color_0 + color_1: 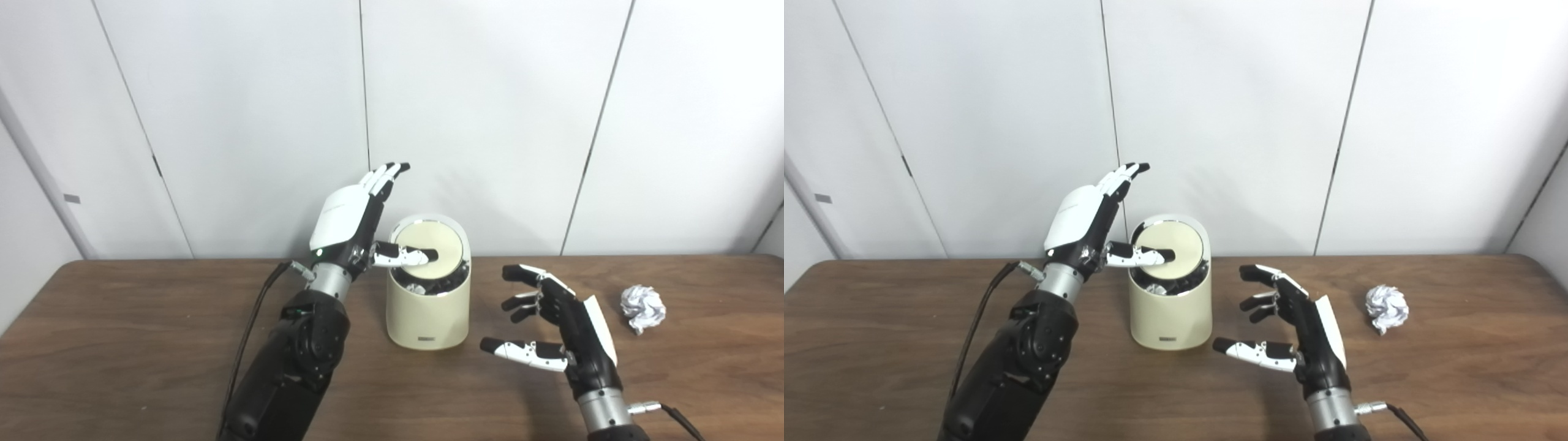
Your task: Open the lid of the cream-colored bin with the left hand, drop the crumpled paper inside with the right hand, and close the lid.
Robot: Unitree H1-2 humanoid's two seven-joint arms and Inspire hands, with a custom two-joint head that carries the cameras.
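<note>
Left hand (349,223), fingers spread and gripping nothing, holds its thumb above the tilted lid (429,242) of the cream-colored bin (429,312); the dark contents below are hard to make out. Right hand (560,321) hovers open beside the bin. Crumpled paper (642,307), white and creased, lies near the table (122,343) right edge.

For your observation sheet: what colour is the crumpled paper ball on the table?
White with grey creases; the crumpled paper ball shows best in the left eye view.

The left hand (1090,220) thumb hovers over the bin (1170,306) lid (1173,245). The right hand (1298,331) is empty. Paper (1386,306) lies apart.
</note>
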